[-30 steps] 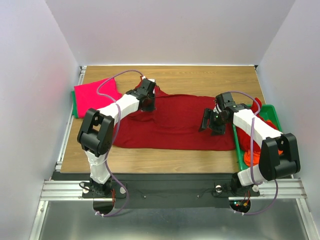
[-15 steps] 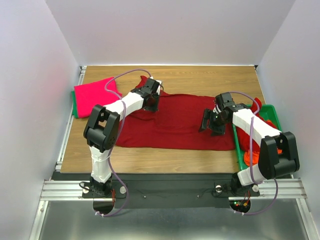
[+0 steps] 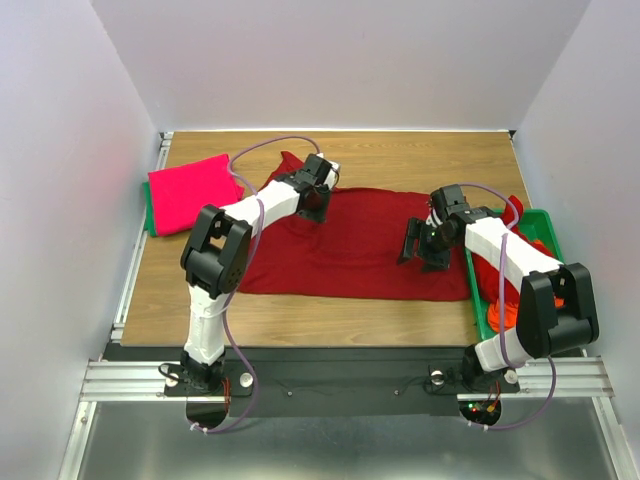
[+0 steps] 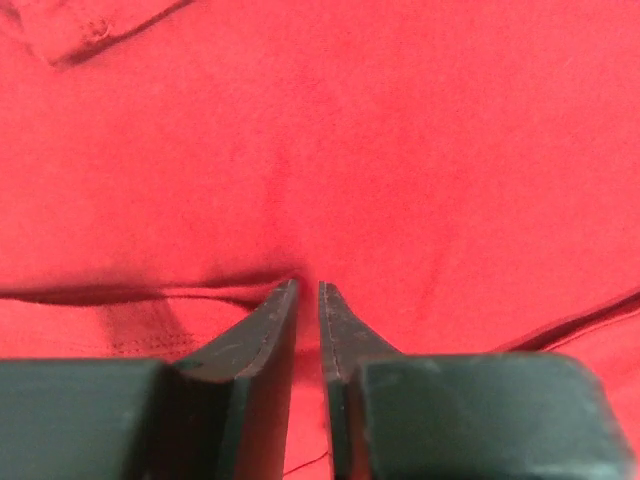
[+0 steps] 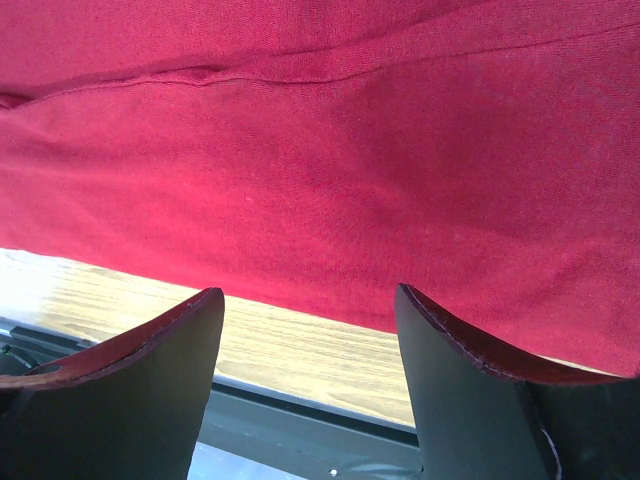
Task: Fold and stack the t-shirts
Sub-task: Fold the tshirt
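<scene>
Carried rightward across the dark red t-shirt (image 3: 365, 245) spread mid-table, the left gripper (image 3: 318, 208) is barely parted, grip unclear; the right gripper (image 3: 420, 250) is held open. The fold should be released flat, unwrinkled.

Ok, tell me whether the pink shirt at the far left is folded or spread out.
Folded. The pink t-shirt lies as a compact rectangle, no sleeves showing, unlike the dark red t-shirt spread out mid-table.

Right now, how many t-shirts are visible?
5: dark red shirt spread mid-table, pink shirt folded far left on a folded green shirt, second red shirt and orange shirt in the right green tray; more may be hidden.
</scene>
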You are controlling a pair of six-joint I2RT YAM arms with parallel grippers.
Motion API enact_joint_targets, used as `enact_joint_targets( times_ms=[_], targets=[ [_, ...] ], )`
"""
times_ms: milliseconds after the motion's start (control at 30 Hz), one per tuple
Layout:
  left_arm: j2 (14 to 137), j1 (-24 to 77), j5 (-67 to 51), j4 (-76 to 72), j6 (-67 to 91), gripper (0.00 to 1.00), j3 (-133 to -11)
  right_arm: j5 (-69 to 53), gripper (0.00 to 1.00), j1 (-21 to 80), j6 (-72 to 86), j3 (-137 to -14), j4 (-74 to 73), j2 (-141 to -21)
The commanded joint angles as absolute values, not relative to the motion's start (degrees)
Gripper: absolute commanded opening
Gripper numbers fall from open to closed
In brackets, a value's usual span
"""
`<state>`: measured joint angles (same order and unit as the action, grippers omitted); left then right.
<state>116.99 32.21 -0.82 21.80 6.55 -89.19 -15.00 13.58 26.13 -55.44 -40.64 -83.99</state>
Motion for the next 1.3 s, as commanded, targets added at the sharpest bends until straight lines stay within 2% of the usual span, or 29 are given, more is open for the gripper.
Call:
enact_joint_targets(
  times_ms=[0, 100, 133, 233, 333, 533, 667, 833, 967, 1267],
  targets=[
    [116.37, 32.52, 1.56, 23.11, 5.89, 0.54, -93.16, -15.21, 0.75, 14.15, 25.40, -56.34, -40.78, -83.94],
    [115.32, 32.52, 3.77, 23.73, 7.20, 0.68, -93.95, -14.59, 0.75, 14.15, 25.31, -57.13, -40.87, -83.76],
    [114.79, 32.52, 4.30, 23.82, 7.64, 0.76, -94.22, -14.15, 0.75, 14.15, 25.31, -57.48, -40.96, -83.67],
    [112.34, 32.52, 6.23, 24.08, 9.66, 0.89, -95.18, -13.71, 0.75, 14.15, 25.14, -59.06, -41.04, -83.50],
    [108.56, 32.52, 6.77, 23.47, 12.64, 0.94, -94.14, -12.66, 0.75, 14.15, 24.08, -60.81, -40.96, -84.45],
    [100.55, 32.43, 6.24, 17.41, 18.18, 0.98, -80.44, -9.85, 0.75, 14.15, 21.10, -66.35, -40.78, -89.46],
    [97.83, 32.34, 1.77, 11.00, 22.14, 0.99, -69.03, -6.17, 0.75, 14.15, 18.64, -69.17, -40.34, -94.65],
    [97.21, 32.34, 0.35, 5.46, 25.92, 0.98, -63.03, -5.36, 0.75, 14.15, 17.40, -71.28, -39.11, -99.92],
    [97.03, 32.34, 0.26, 2.47, 26.37, 0.98, -59.69, -3.53, 0.75, 14.15, 17.84, -70.23, -37.27, -101.34],
    [92.90, 32.96, -5.80, -11.33, 32.33, 0.98, -43.88, -0.26, 0.75, 14.59, 18.45, -63.29, -33.40, -101.86]
  ],
)
